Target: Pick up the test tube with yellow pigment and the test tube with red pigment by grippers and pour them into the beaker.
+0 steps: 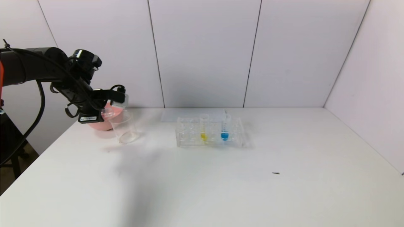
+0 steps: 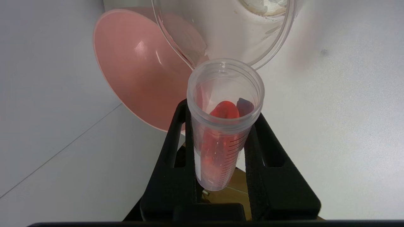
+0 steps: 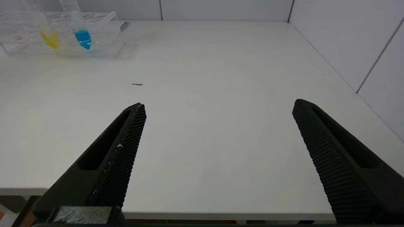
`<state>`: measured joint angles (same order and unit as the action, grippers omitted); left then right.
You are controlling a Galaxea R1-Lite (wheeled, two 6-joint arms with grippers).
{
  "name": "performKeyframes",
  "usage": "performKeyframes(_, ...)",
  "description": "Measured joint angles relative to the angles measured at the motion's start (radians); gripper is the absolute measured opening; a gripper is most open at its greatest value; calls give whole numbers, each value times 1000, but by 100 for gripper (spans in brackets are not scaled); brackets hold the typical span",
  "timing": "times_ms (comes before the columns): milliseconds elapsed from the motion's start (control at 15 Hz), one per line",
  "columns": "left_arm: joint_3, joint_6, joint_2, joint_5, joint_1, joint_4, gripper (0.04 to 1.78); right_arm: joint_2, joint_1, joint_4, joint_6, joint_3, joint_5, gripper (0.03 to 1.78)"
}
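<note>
Red tube tipped at the beaker, yellow waiting in the rack.

At far left, left hand clamped on the test tube with red pigment, tilted mouth-first just over the beaker rim beside the pink bowl, likely so the red runs toward the lip and out. Mid-desk, test tube with yellow pigment upright in the clear rack next to the blue tube, well apart from either hand. Right hand spread wide, holding nothing, low near the desk edge.
</note>
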<state>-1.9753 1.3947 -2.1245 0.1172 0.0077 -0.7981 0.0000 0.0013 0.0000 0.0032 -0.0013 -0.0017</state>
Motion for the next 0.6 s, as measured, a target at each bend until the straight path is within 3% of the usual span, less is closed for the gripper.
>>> performKeyframes(600,-7,28,-11,63,-15,11,46,0,0,0,0,0,0,170)
